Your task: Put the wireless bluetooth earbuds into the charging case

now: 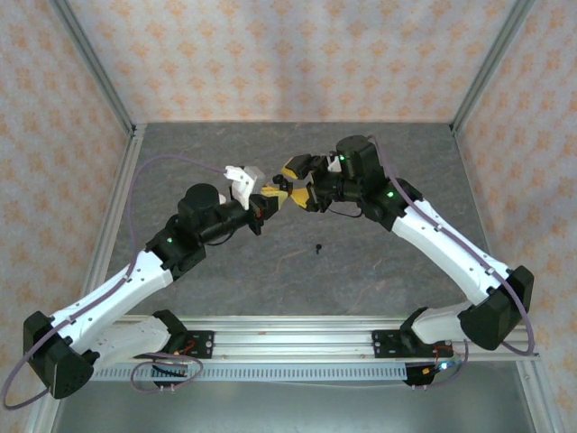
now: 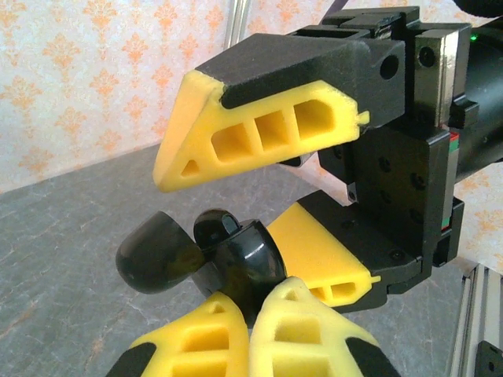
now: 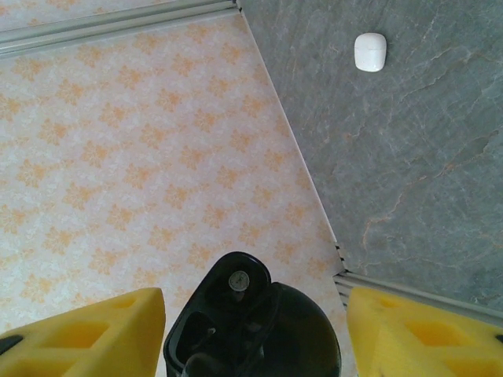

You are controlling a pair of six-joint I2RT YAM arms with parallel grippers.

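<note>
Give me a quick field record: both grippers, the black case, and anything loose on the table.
left gripper: shut on the black case, which looks raised off the table
right gripper: open, one finger on either side of the black case
black case: lid open
black earbud: tiny dark item, likely an earbud, loose on the table, nearer the bases than the grippers are
white case: closed, lying on the table, apart from both grippers
</note>
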